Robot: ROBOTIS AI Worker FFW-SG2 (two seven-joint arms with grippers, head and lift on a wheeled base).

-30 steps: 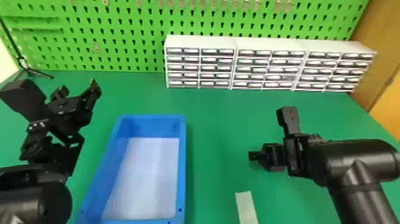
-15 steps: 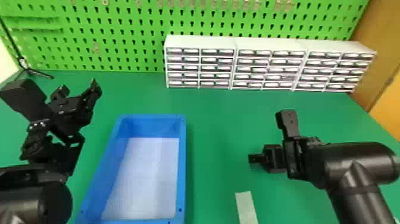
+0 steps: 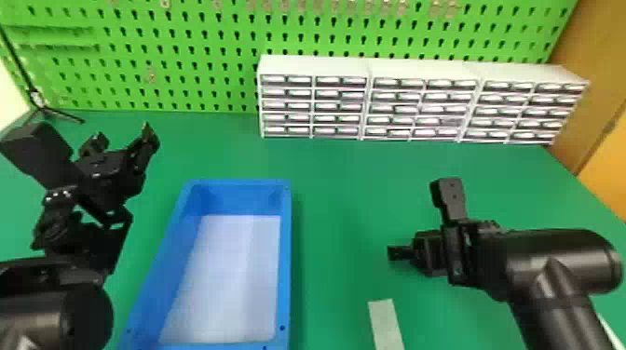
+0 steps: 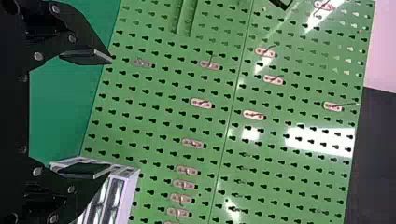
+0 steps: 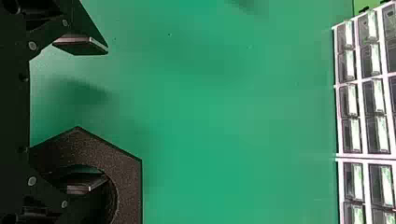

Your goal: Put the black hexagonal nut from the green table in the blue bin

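My left gripper [image 3: 123, 132] is parked above the table left of the blue bin [image 3: 286, 260]; in the left wrist view its two fingers stand apart, the left gripper [image 4: 108, 116] holding nothing. Right of the bin, my right gripper [image 3: 428, 253] is low over the green table. The right wrist view has the black hexagonal nut [image 5: 128, 179] close by, partly cut off by the frame. There the right gripper [image 5: 105, 115] is open, one finger overlapping the nut's round hole and the other well outside the nut. Whether that finger reaches into the hole, I cannot tell.
White drawer units [image 3: 363, 70] stand at the table's back edge before a green pegboard [image 3: 209, 46]. A pale flat strip [image 3: 385, 323] lies between the bin and the right arm. A black stand [image 3: 58, 113] is at the back left.
My right gripper has sunk slightly toward the table and come a little nearer the front. The left arm and the bin have not moved.
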